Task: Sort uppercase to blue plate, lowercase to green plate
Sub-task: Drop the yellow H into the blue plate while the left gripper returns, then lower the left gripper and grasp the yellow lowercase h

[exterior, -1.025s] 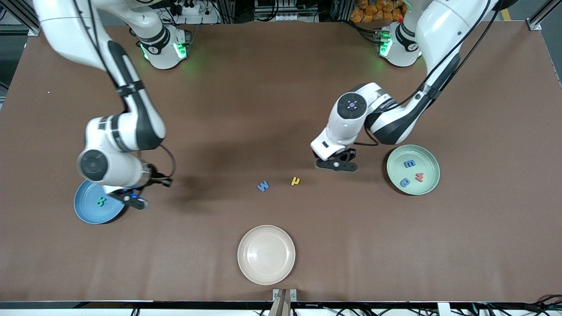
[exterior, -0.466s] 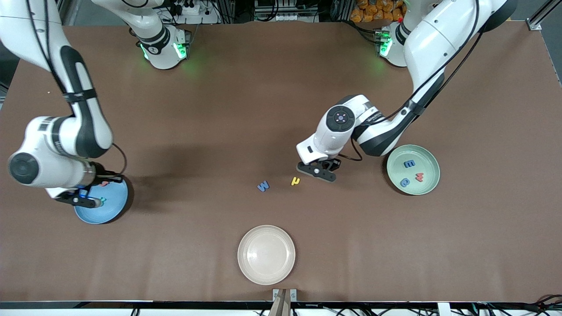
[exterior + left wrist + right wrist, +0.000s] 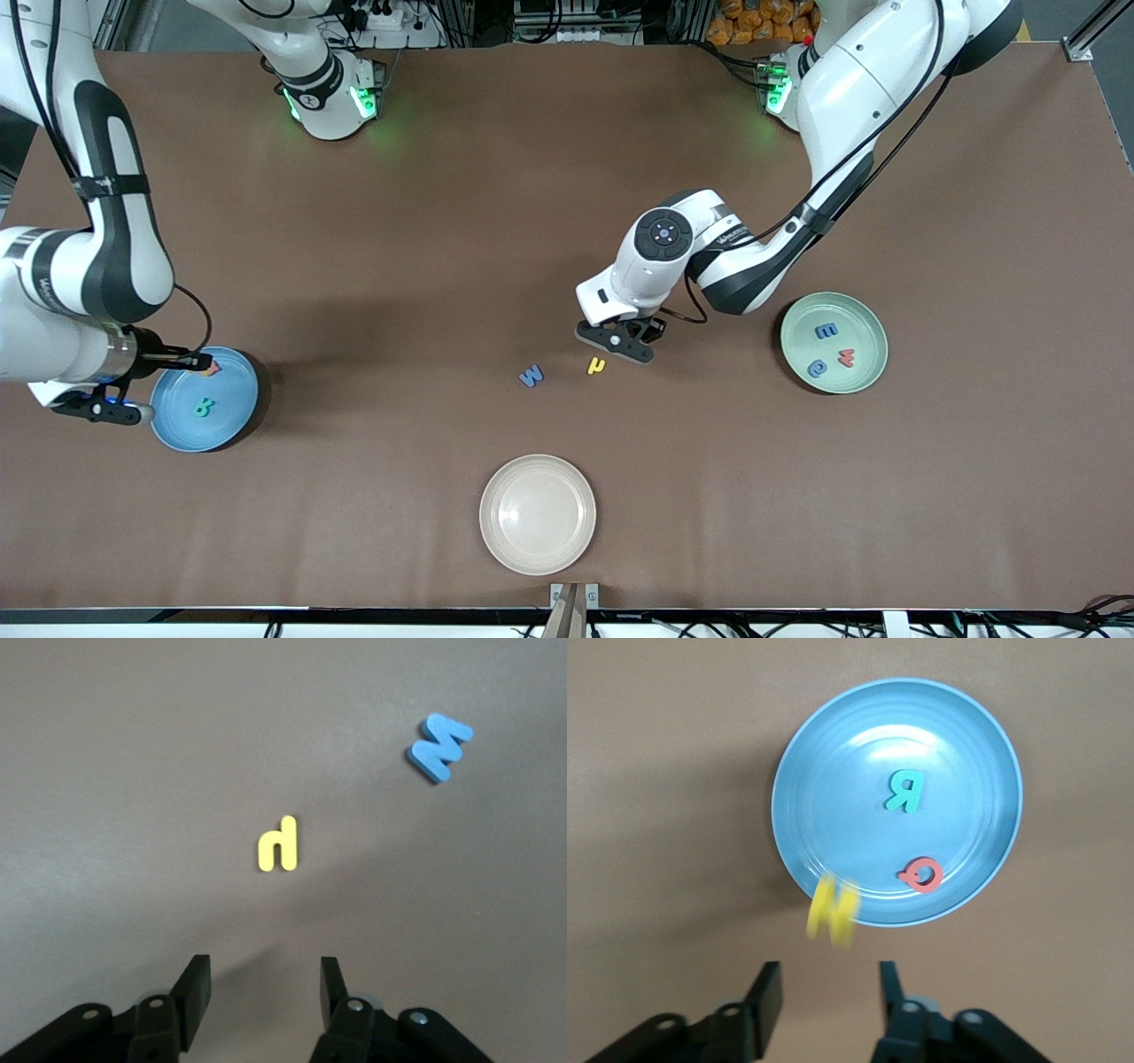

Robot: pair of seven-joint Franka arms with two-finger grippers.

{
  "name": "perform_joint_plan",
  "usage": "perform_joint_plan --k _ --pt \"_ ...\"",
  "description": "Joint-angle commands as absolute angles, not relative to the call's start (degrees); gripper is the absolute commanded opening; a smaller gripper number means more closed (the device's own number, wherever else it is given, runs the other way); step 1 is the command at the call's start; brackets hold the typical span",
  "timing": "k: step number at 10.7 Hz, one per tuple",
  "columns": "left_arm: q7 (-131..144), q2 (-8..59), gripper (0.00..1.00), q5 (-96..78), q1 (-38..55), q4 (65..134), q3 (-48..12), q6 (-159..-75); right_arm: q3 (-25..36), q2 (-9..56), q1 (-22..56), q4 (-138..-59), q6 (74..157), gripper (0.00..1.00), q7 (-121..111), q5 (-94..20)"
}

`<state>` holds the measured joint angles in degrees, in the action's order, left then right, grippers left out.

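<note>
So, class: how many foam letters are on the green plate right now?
3: a blue E-shaped letter, a red w and a blue rounded letter, all inside the green plate. None looks hidden.

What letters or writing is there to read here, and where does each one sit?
"R": green letter in the blue plate.
"Q": red letter, same plate.
"M": blue letter on the table.
"h": yellow letter on the table.
"E", "w": in the green plate.
Arm branding: too small.
</note>
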<state>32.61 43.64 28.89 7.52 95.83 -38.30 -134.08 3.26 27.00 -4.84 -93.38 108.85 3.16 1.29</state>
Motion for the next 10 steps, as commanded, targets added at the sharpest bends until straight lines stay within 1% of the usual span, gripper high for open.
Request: perform_joint_plan --k 1,3,6,8,10 --pt "32.0 45.5 0.58 28.0 10.0 92.9 -35.9 -133.4 2.2 26.5 -5.9 -93.3 107.8 1.0 3.8 1.6" --pt "32.2 46.3 0.57 27.6 12.3 91.2 -33.5 -133.6 2.2 26.5 -5.5 -93.3 106.1 1.0 7.7 1.1" --pt "33.9 48.0 0.56 27.4 18.8 87.2 -27.3 -133.6 1.8 26.7 -4.3 -93.3 105.8 1.0 12.2 1.1" --pt "34.5 50.0 0.55 27.4 20.2 85.1 -26.1 -133.6 1.8 26.8 -0.5 -93.4 105.8 1.0 20.2 1.1" --pt "34.7 50.8 0.55 27.4 20.6 84.2 -26.1 -133.6 1.8 27.4 1.1 -93.4 106.0 1.0 23.3 1.0"
